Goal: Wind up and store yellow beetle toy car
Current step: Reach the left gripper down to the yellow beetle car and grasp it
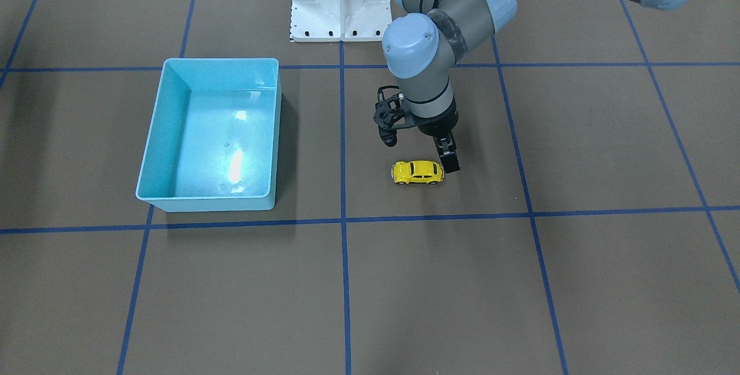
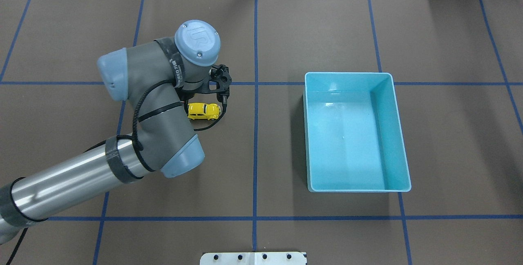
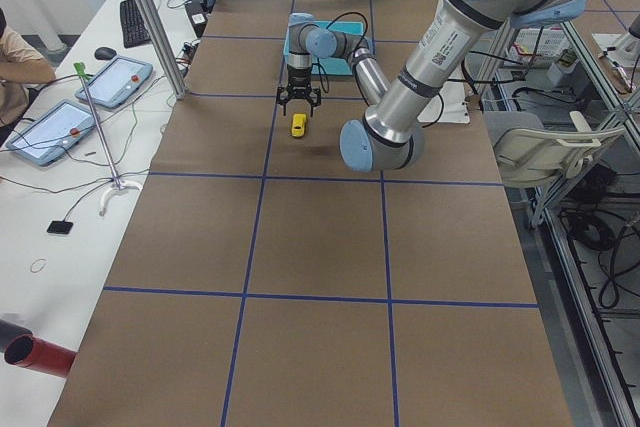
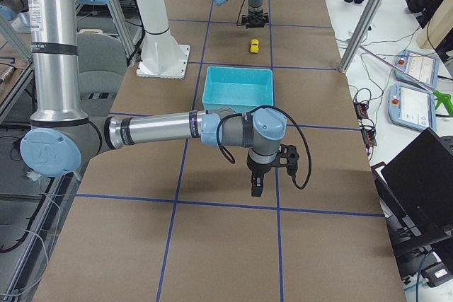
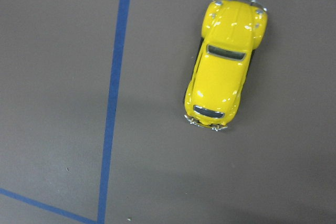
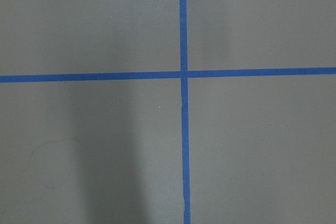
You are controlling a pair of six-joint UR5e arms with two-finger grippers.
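Left gripper (image 1: pixel 421 151) hangs, jaws apart, just above the yellow beetle toy car (image 1: pixel 417 172) on the table (image 1: pixel 578 282). Right gripper (image 4: pixel 256 187): jaw state cannot be told. An off-centre closure could roll the car away.

- A yellow beetle toy car (image 5: pixel 226 61) sits in the upper right of the view, seen from straight above, on its wheels on the brown worktop (image 5: pixel 273 171).
- Its long axis runs nearly top to bottom, leaning slightly to the right at the upper end.
- A larger dark window (image 5: pixel 227 52) lies toward the upper end and a smaller one (image 5: pixel 209 111) toward the lower end; a chrome bumper (image 5: pixel 205 123) trims the lower end.
- A blue tape line (image 5: pixel 114 87) runs down the worktop left of the car, well apart from it.
- A second blue line (image 5: pixel 47 205) meets it at the bottom left.
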